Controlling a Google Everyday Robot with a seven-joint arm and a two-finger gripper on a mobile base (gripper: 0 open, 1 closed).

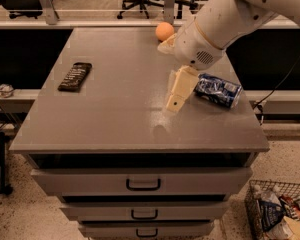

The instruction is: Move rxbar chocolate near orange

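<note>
The counter top [120, 109] is smooth and grey, matt with a dull sheen toward the front edge. By the left edge, the rxbar chocolate [75, 76] has a dark, faintly glossy wrapper. At the back edge, the orange [164, 31] has smooth, matt skin. Near the right edge, the soda can [217, 90] is shiny printed metal. Just left of the can, over the counter, the gripper [179, 91] looks like cream, matt plastic; the arm shell [225, 14] is smooth and white.

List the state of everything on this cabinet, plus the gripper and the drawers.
rxbar chocolate: lying flat near the left edge, untouched.
orange: resting at the far edge.
soda can: lying on its side, right side.
gripper: over the middle of the top, beside the can, far from the bar.
drawers: all shut.
</note>
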